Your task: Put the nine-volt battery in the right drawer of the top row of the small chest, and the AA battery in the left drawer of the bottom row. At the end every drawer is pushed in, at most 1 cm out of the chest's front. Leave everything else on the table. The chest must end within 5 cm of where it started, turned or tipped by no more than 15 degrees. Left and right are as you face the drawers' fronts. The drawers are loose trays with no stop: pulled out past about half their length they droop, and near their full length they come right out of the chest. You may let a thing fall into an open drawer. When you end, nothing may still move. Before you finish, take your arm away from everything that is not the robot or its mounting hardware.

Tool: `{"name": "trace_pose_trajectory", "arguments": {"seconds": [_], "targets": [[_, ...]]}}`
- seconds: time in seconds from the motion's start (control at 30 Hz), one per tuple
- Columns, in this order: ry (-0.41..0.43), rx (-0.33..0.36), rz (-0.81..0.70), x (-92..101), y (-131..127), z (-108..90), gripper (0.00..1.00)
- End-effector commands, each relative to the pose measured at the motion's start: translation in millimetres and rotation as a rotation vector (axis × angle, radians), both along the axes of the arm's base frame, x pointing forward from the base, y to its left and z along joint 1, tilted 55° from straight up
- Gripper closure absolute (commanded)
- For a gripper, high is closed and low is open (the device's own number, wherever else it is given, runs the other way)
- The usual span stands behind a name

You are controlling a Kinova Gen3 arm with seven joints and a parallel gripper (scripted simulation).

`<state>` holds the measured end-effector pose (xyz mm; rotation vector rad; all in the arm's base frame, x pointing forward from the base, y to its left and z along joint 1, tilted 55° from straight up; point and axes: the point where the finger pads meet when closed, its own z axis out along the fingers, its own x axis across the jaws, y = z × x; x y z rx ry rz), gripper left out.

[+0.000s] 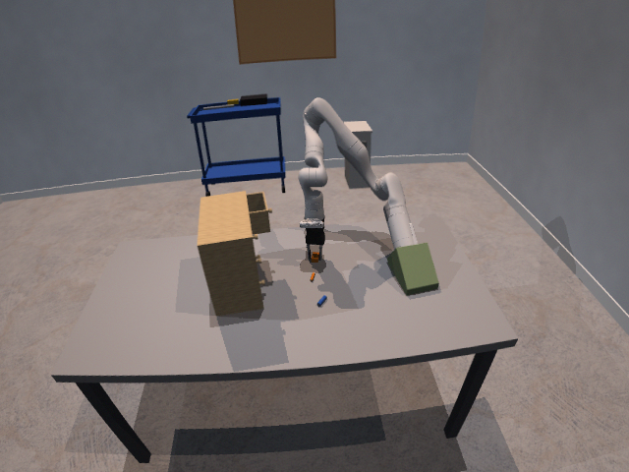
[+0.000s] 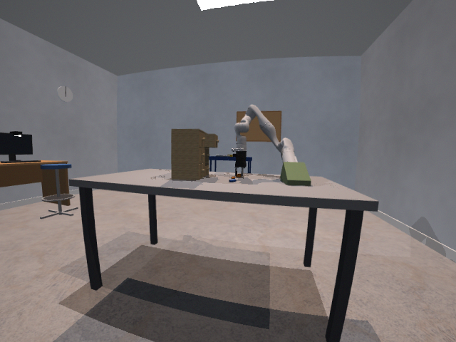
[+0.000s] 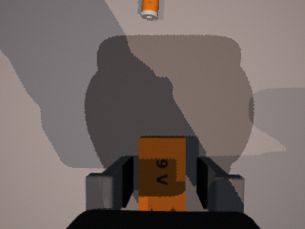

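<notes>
The orange nine-volt battery [image 3: 161, 174] lies on the table between my open fingers, with a gap on each side; it also shows in the top view [image 1: 314, 257]. My gripper [image 3: 165, 175] points straight down over it, fingertips close to the table [image 1: 314, 250]. The small orange AAA battery [image 1: 312, 276] lies a little nearer the table's front, and its end shows at the top of the wrist view [image 3: 150, 8]. The wooden chest [image 1: 228, 251] stands to the left, its drawer fronts facing the gripper. One top-row drawer [image 1: 259, 211] is pulled out; the other drawers look pushed in.
The blue AA battery lies nearer the table's front than the AAA battery. The arm's green base block [image 1: 414, 267] stands at the right. A blue cart [image 1: 238, 145] stands on the floor behind the table.
</notes>
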<state>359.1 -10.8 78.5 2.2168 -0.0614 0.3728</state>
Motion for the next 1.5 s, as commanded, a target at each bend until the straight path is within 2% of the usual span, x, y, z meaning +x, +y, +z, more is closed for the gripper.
{"name": "trace_pose_trajectory", "arguments": {"seconds": [0.0,0.73,0.77,1.47], "targets": [[0.003,-0.003,-0.002,-0.8,-2.2,-1.4,0.19],[0.003,-0.003,-0.002,-0.8,-2.2,-1.4,0.19],[0.003,-0.003,-0.002,-0.8,-2.2,-1.4,0.49],[0.003,-0.003,-0.002,-0.8,-2.0,-1.3,0.49]]}}
